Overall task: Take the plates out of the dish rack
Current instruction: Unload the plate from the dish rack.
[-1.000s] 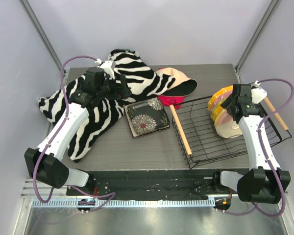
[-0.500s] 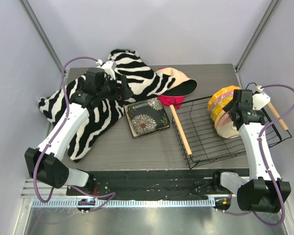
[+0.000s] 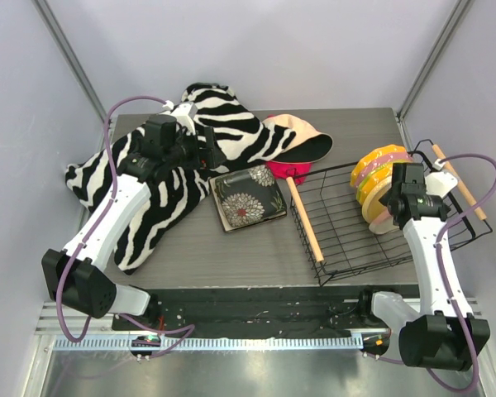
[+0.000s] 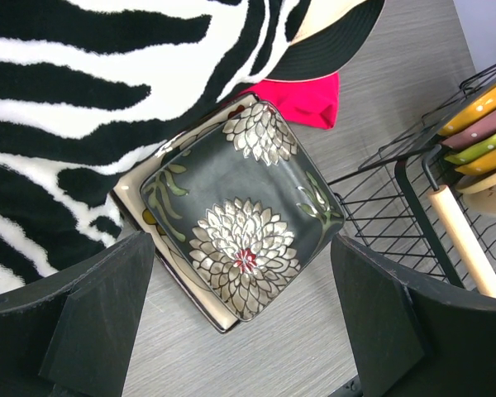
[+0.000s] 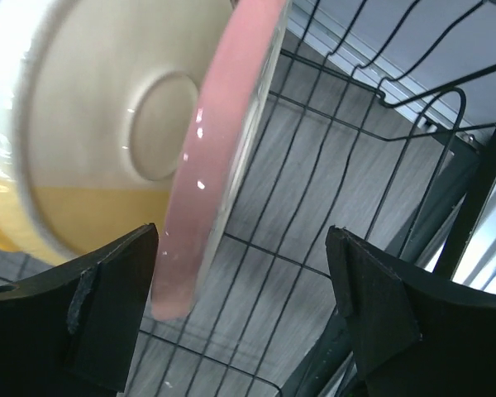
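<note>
Top view: one dish rack (image 3: 339,244) lay at 4 o'clock on the table (image 3: 231,252), roughly six round plates (image 3: 370,169) on edge at its 2 o'clock corner beside your right gripper (image 3: 390,197); your left gripper (image 3: 205,155) hovered at 10 o'clock of the dark square plate (image 3: 248,201). Left wrist view: its fingers stood apart, empty, over two unloaded squares, dark upon the cream square plate (image 4: 167,248). Right wrist view: fingers parted, the pink-rimmed plate (image 5: 219,165) between them, unclamped; you probably next had to close on its rim and lift.

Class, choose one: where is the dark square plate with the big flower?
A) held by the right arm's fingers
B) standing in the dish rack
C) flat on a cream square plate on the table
C: the dark plate lies flat on the cream plate on the table, outside the dish rack.
</note>
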`<state>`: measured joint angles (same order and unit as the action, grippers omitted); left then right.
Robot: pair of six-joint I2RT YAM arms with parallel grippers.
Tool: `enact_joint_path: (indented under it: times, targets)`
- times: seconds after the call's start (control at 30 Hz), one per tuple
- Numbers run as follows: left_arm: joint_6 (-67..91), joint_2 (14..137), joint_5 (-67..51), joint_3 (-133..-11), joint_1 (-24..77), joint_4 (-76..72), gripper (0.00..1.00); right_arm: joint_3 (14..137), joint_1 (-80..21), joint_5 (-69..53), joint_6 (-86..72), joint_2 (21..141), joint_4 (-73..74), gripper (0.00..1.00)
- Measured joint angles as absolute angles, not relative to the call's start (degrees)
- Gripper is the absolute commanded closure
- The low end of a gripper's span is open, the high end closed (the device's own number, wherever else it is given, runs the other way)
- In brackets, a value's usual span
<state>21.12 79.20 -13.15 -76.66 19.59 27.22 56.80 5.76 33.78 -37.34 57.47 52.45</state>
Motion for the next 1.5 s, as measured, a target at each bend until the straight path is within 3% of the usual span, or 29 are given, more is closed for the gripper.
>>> enact_joint_path:
  times: [0.1, 0.27, 0.6, 0.73, 0.9, 1.0, 1.03, 1.07, 1.27, 1.5]
  targets:
    - [21.1, 79.2, -13.1, -76.6, 19.6, 27.2, 0.07, 55.0, 5.8, 34.0, -37.2, 58.8, 52.8, 0.11]
    - [21.2, 79.2, -13.1, -76.6, 19.6, 26.9, 0.07, 54.5, 5.8, 34.4, -37.1, 61.0, 52.5, 0.25]
    - [21.2, 79.2, -13.2, -76.6, 19.6, 26.8, 0.07, 53.2, 6.0, 37.2, -37.3, 61.3, 49.8, 0.44]
    - [21.3, 79.2, -13.4, -76.6, 19.6, 26.8, 0.07, 51.0, 6.0, 39.2, -37.7, 59.4, 48.6, 0.59]
    - [22.0, 79.2, -13.7, -76.6, 19.6, 26.8, 0.07, 49.0, 6.0, 40.7, -40.0, 56.1, 45.9, 0.69]
    - [22.1, 79.2, -13.7, -76.6, 19.6, 26.8, 0.07, 48.3, 6.2, 41.0, -41.5, 55.1, 44.6, 0.83]
    - [22.1, 79.2, -13.8, -76.6, 19.6, 26.8, 0.07, 48.3, 6.2, 41.0, -41.6, 55.1, 44.5, 0.95]
    - [22.1, 79.2, -13.8, -76.6, 19.6, 26.8, 0.07, 48.3, 6.2, 41.1, -41.6, 55.1, 44.3, 0.99]
    - [22.1, 79.2, -14.1, -76.6, 19.6, 26.8, 0.07, 49.9, 6.2, 41.4, -41.8, 55.1, 44.3, 0.99]
    - [22.1, 79.1, -14.1, -76.6, 19.6, 26.8, 0.07, 60.0, 6.1, 43.6, -37.6, 55.0, 47.0, 0.99]
